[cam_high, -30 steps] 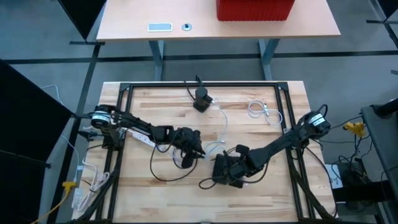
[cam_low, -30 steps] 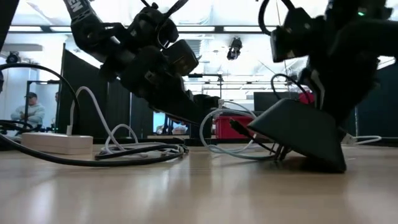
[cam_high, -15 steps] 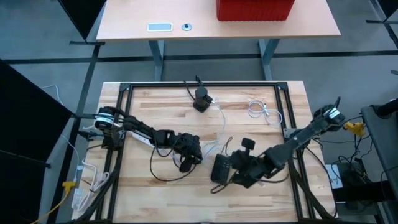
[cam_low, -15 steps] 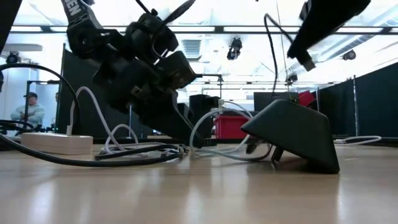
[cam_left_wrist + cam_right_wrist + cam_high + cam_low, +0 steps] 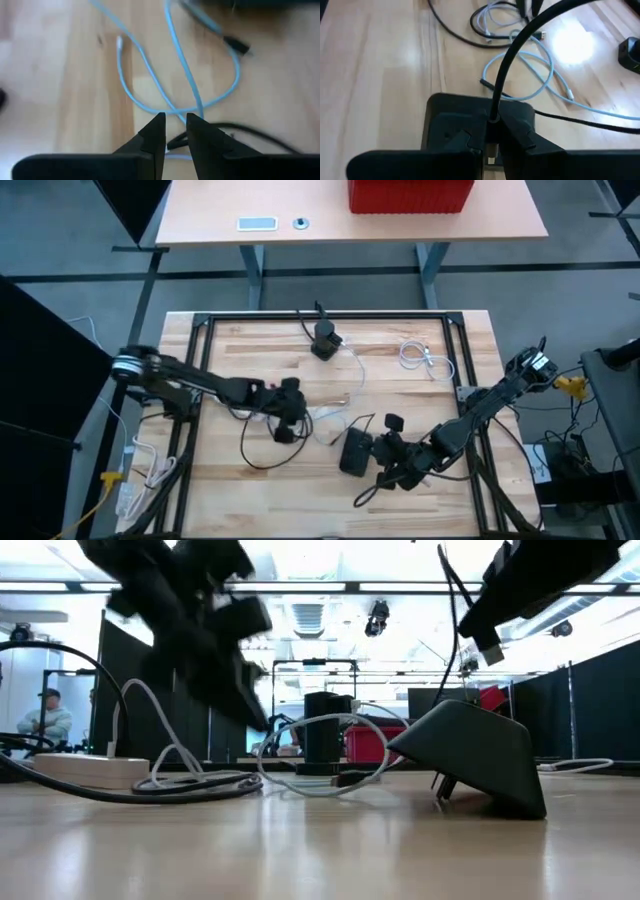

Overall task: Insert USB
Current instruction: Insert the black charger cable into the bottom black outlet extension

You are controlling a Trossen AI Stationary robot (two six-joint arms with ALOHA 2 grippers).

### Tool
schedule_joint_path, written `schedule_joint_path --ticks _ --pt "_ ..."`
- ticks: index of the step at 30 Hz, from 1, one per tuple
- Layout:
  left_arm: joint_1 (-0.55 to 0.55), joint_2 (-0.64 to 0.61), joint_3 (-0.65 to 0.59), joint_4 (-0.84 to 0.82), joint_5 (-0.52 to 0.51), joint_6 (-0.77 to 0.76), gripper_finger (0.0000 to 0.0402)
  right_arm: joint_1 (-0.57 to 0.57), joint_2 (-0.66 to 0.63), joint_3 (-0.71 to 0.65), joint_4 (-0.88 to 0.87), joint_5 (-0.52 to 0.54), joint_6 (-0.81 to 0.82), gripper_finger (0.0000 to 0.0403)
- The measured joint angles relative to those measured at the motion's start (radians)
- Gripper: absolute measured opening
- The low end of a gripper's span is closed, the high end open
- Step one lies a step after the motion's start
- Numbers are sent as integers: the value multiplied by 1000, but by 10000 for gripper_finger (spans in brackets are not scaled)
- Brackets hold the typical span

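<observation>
Right now I see my right gripper (image 5: 491,131) with fingers clenched on a black USB cable (image 5: 520,42) by its plug, poised above the black hub (image 5: 355,452) on the worktop (image 5: 260,375). My left gripper (image 5: 175,131) hangs over the pale blue cable (image 5: 187,82), fingers nearly together, gripping a black cable.
</observation>
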Motion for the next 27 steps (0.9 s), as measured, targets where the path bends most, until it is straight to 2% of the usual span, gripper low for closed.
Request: schedule_joint_path --ticks 3,6,10,13,17,27 --pt "-1 -71 -24 8 -1 -26 67 -1 0 -11 29 1 -1 19" --pt "-4 -125 -81 108 -6 -57 65 0 0 -12 58 1 -5 19" --pt "-18 -147 -213 399 -6 -106 64 27 0 -42 160 36 -51 19" --pt "-38 -133 -304 606 22 -152 64 55 0 -109 311 69 -60 19" --pt "-69 -77 -363 740 6 -232 64 69 0 -222 536 93 -94 19" --pt "-119 194 -244 858 -63 -260 63 75 8 -445 1078 216 -356 19"
